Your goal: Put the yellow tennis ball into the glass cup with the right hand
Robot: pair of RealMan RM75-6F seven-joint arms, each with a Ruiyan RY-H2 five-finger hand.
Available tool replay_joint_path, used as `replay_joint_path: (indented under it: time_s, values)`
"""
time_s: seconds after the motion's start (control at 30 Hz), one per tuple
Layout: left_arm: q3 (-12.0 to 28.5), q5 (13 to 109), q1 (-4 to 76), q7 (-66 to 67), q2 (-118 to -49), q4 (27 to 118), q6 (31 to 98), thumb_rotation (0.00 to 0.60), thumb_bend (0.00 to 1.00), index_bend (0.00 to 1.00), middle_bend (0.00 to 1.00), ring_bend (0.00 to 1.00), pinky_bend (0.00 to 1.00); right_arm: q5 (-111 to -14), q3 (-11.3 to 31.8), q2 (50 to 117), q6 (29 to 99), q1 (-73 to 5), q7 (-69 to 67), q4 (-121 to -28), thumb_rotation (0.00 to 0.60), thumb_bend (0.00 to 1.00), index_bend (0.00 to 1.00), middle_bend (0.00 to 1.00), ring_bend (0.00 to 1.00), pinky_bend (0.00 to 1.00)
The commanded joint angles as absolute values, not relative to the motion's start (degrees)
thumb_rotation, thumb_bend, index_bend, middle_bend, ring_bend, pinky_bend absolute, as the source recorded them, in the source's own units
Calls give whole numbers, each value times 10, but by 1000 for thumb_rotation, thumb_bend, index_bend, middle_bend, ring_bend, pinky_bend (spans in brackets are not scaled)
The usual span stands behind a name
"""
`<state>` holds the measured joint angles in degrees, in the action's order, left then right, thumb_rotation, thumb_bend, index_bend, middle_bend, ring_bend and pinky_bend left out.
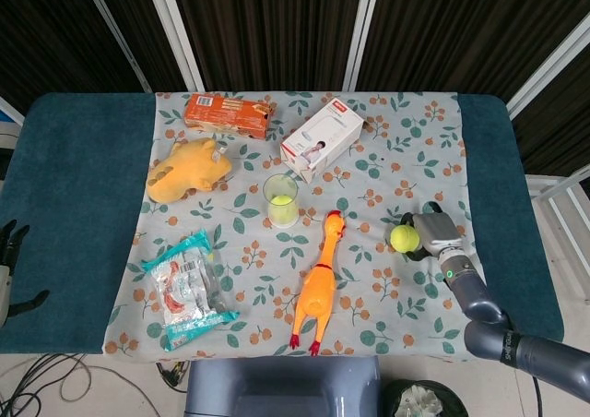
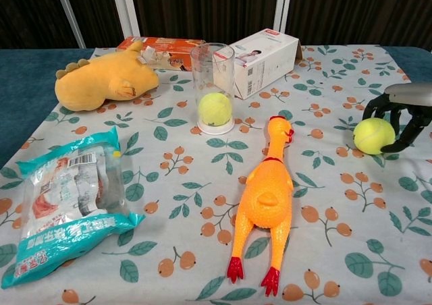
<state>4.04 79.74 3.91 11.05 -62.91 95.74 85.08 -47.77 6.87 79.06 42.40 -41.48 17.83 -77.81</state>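
Note:
The yellow tennis ball lies on the floral cloth at the right. My right hand reaches over it from the right, its dark fingers curled round the ball on the far and near sides. The glass cup stands upright at the cloth's centre, well left of the hand, and another yellow ball sits at its bottom. My left hand hangs at the table's left edge with fingers apart and nothing in them.
An orange rubber chicken lies between the ball and the cup. A white box and an orange box lie at the back, with a yellow plush at back left and a snack pack at front left.

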Motion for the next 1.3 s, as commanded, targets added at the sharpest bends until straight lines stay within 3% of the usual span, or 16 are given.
replay_joint_path:
  time_s: [0.03,0.23,0.9,1.3]
  values:
    - [41,797,39,110,-629,957,851,600,75,89,0,0,39,-477,69,791,424,-416,178,-779,600,459,589,453,488,0]
    - [41,797,38,106,-627,958,852,600,75,89,0,0,39,-474,71,787,423,-420,177,-787,600,492,678,468,497,0]
    - [43,793,37,91,-621,959,853,600,75,89,0,0,39,-456,140,681,431,-432,114,-877,600,498,695,468,497,0]
    - [45,790,37,79,-616,958,850,600,76,90,0,0,39,-353,200,632,442,-525,184,-929,600,498,695,468,497,0]
